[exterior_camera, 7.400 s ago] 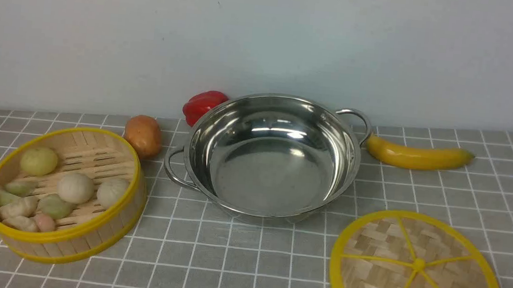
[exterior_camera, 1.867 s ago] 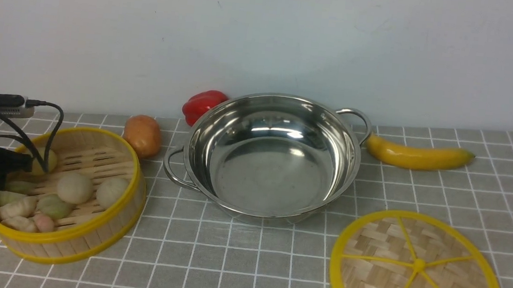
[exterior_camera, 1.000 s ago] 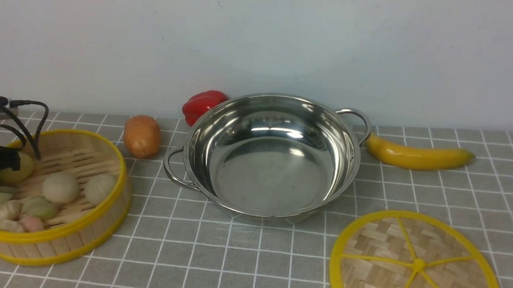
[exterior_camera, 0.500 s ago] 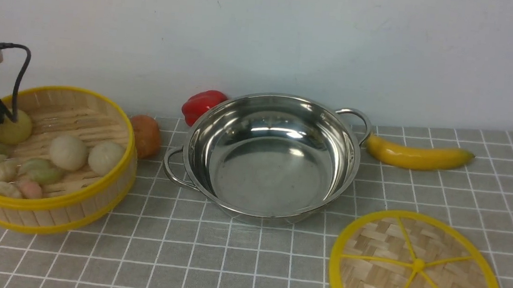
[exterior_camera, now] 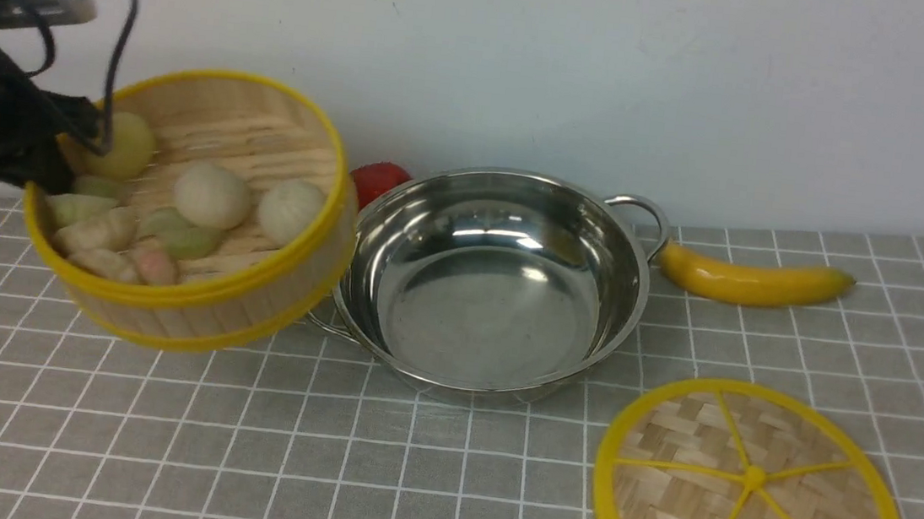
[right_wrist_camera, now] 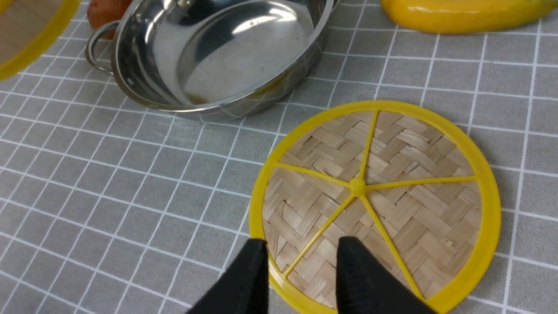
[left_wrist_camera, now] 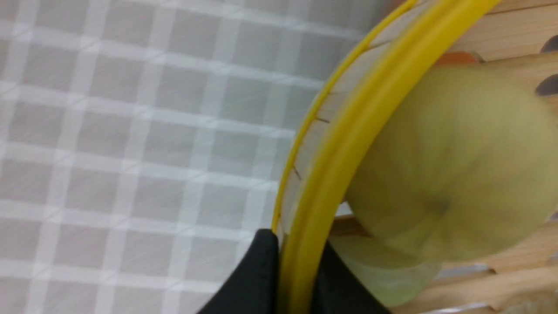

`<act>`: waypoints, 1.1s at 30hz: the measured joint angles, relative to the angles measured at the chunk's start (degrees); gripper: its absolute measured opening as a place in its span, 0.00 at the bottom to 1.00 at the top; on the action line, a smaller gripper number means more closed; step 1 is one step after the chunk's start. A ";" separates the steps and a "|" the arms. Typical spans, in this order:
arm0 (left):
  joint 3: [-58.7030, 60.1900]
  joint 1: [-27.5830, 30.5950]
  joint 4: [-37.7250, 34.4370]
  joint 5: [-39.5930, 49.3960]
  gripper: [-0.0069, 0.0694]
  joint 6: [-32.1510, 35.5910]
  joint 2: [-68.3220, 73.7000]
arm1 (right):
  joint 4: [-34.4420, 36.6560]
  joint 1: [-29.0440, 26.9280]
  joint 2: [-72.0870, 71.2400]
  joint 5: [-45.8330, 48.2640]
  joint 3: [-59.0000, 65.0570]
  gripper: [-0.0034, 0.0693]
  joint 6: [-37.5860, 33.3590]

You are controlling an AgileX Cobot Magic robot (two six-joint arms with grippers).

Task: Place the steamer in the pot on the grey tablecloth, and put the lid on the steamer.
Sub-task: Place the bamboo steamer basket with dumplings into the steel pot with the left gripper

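Note:
The steamer, a bamboo basket with yellow rims and several buns and dumplings inside, hangs tilted above the grey tablecloth, just left of the pot. My left gripper is shut on its far-left rim; in the left wrist view the black fingers pinch the yellow rim. The steel pot stands empty, its left handle hidden behind the steamer. The woven lid lies flat at the front right. My right gripper hovers open over the lid's near edge, holding nothing.
A banana lies right of the pot near the wall. A red pepper peeks out behind the pot's left side. A brown potato sits by the pot's left handle. The wall is close behind.
My left gripper has lifted the steamer off the cloth and carried it up and to the right, toward the pot. The right gripper has moved a little and risen slightly.

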 joint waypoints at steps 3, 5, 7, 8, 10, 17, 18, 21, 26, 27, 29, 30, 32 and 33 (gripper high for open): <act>-1.60 -6.79 -1.30 -2.40 0.15 -1.21 1.31 | 0.04 0.00 0.00 0.72 0.00 0.38 0.00; -3.71 -11.94 -2.29 -4.24 0.15 -2.99 3.82 | 0.15 0.00 0.00 1.23 0.00 0.38 0.00; -5.17 -13.71 -2.57 -4.85 0.15 -3.78 5.21 | 0.15 0.00 0.00 1.59 0.00 0.38 0.00; -7.41 -16.08 -2.61 -5.47 0.15 -4.72 7.82 | 0.15 0.00 0.00 2.09 0.00 0.38 0.00; -10.18 -18.28 -2.55 -5.93 0.15 -5.66 11.43 | 0.15 0.00 0.00 2.58 0.00 0.38 0.00; -19.48 -21.19 -1.59 -5.87 0.15 -8.41 21.50 | 0.15 0.00 0.00 3.92 0.00 0.38 0.00; -20.09 -21.33 -1.31 -5.87 0.15 -8.74 22.07 | 0.15 0.00 0.00 4.06 0.00 0.38 0.00; -21.10 -21.70 0.66 -5.94 0.15 -9.27 24.27 | 0.16 0.00 0.00 4.22 0.00 0.38 0.00; -21.16 -22.20 3.23 -5.51 0.15 -9.74 26.86 | 0.40 0.00 0.00 4.39 0.00 0.38 0.00; -21.16 -22.20 3.29 -5.51 0.15 -9.74 27.08 | 0.40 0.00 0.00 4.52 0.00 0.38 0.00; -21.16 -22.26 3.34 -5.57 0.15 -9.78 27.65 | 0.40 0.00 0.00 4.51 0.00 0.38 0.00; -21.16 -22.26 3.34 -5.57 0.15 -9.78 27.66 | 0.40 0.00 0.00 4.51 0.00 0.38 0.00; -21.26 -22.39 3.34 -5.57 0.15 -9.90 28.39 | 0.40 0.00 0.00 4.51 0.00 0.38 0.12; -21.26 -22.47 3.26 -5.57 0.15 -9.90 28.52 | 0.40 0.00 0.00 4.51 0.00 0.38 0.12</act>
